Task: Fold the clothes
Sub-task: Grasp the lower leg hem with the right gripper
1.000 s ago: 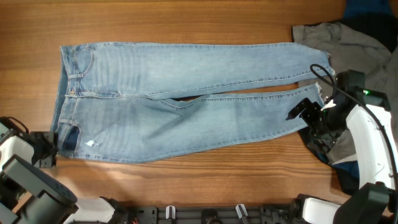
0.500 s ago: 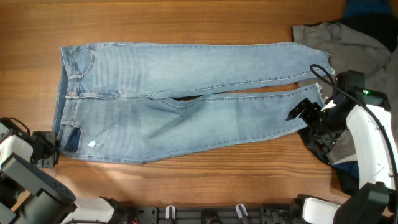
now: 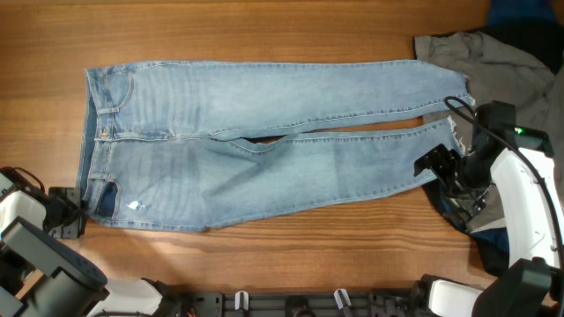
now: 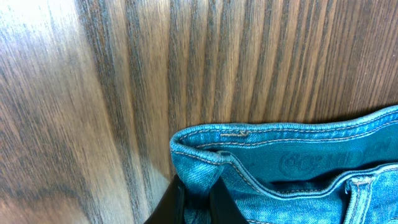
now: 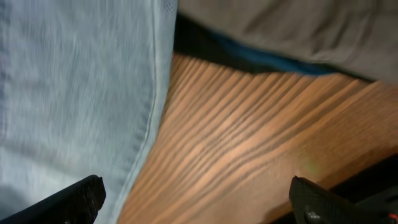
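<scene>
- Worrying bit: left gripper (image 4: 198, 200) is clamped on just the waistband corner of the light blue faded denim jeans (image 3: 264, 141); heavy denim could slip out on lifting.
- Agreed; right gripper (image 5: 196, 202) gapes wide at the leg hem, near the grey shirt-like garment (image 3: 458, 53); might snag that. Jeans lie flat along the wooden tabletop (image 3: 264, 26), legs slightly parted.

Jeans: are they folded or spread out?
Spread out. The jeans lie flat on the table, both legs at full length side by side, nothing doubled over.

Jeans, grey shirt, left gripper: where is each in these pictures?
jeans (image 3: 264, 97): overhead view, far leg.
grey shirt (image 3: 476, 57): overhead view, crumpled middle.
left gripper (image 4: 198, 200): left wrist view, between fingertips pinching the waistband.
</scene>
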`<state>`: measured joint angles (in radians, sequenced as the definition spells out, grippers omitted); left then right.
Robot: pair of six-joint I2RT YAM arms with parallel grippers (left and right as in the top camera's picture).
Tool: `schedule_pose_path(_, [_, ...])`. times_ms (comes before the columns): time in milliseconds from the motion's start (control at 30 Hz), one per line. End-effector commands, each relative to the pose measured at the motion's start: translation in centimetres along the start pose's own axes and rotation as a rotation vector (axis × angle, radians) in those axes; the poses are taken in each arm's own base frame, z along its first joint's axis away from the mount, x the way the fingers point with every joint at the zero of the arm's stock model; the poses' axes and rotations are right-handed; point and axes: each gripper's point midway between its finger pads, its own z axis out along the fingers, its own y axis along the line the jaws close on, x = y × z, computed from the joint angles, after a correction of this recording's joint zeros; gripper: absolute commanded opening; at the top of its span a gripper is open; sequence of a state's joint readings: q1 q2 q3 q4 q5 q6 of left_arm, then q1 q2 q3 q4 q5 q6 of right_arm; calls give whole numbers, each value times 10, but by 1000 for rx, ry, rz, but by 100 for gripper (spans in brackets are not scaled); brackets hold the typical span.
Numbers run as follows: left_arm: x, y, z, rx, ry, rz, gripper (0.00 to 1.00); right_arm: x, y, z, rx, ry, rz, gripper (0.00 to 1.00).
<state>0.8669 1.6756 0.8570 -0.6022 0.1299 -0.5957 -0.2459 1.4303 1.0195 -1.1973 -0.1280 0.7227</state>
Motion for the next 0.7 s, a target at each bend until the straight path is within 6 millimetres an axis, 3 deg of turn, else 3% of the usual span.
schedule_pose_path(0, [24, 19, 15, -61, 91, -2, 4, -20, -12, -2, 59, -118, 95, 100])
schedule_pose_path(200, [24, 19, 15, -61, 92, -2, 4, -47, -5, 1, 35, -245, 95, 98])
schedule_pose_path(333, [24, 19, 15, -62, 92, -1, 4, -61, -12, -2, 78, -322, 102, 96])
schedule_pose_path(567, [24, 19, 15, -62, 93, -1, 4, -83, -8, 0, 94, -403, 101, 75])
schedule_pose_path(667, [24, 20, 15, -63, 94, -1, 4, -84, -9, 14, 126, -366, 99, 74])
